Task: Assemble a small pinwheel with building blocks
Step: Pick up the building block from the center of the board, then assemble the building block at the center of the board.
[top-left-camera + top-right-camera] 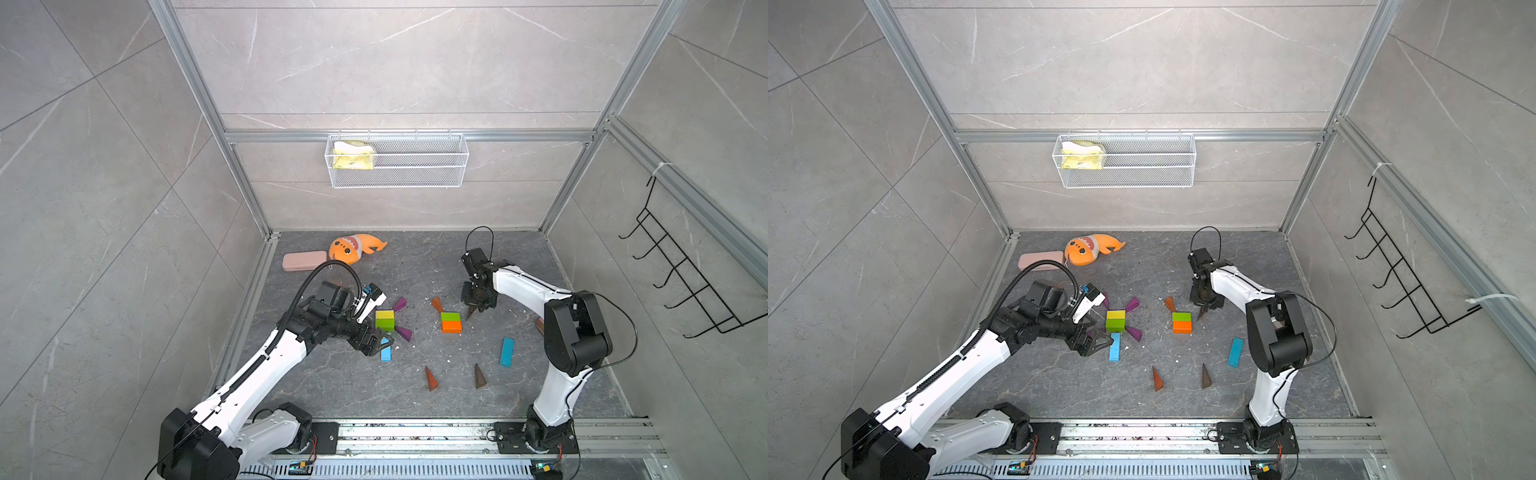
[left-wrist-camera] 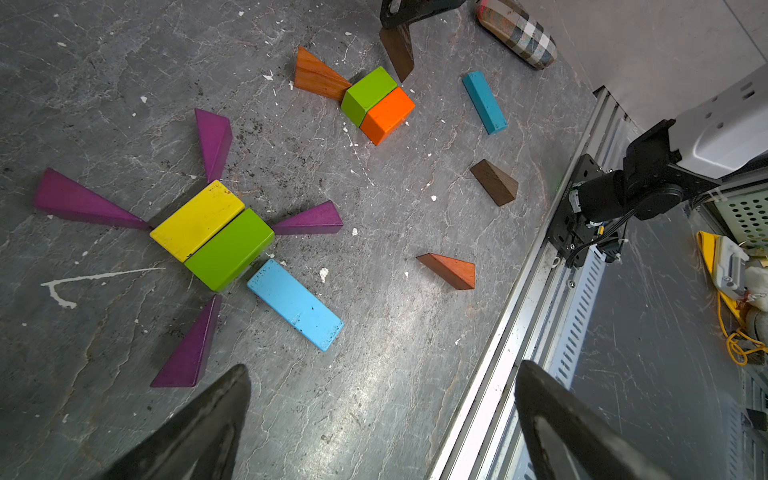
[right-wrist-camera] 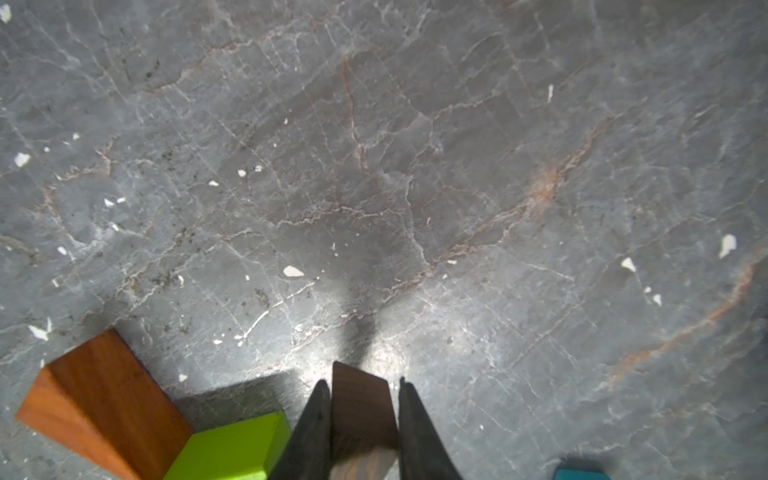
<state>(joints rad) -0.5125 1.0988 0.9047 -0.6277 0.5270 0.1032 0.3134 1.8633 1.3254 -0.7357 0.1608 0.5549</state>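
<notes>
In both top views a yellow and green brick pair (image 1: 385,320) lies with purple wedges (image 1: 404,332) fanned round it and a light-blue bar (image 1: 386,350) at its near end. My left gripper (image 1: 379,330) hovers beside this cluster, open and empty (image 2: 384,368). To the right, a green and orange brick pair (image 1: 451,322) has an orange wedge (image 1: 437,304) at its far corner. My right gripper (image 3: 362,384) is shut on a dark brown wedge (image 3: 361,411), held point-down just right of the green brick (image 3: 232,446).
Loose on the floor: an orange-brown wedge (image 1: 431,379), a brown wedge (image 1: 480,376) and a blue bar (image 1: 506,351). A pink case (image 1: 304,261) and orange plush shark (image 1: 353,248) lie at the back left. A metal rail (image 1: 415,432) runs along the front.
</notes>
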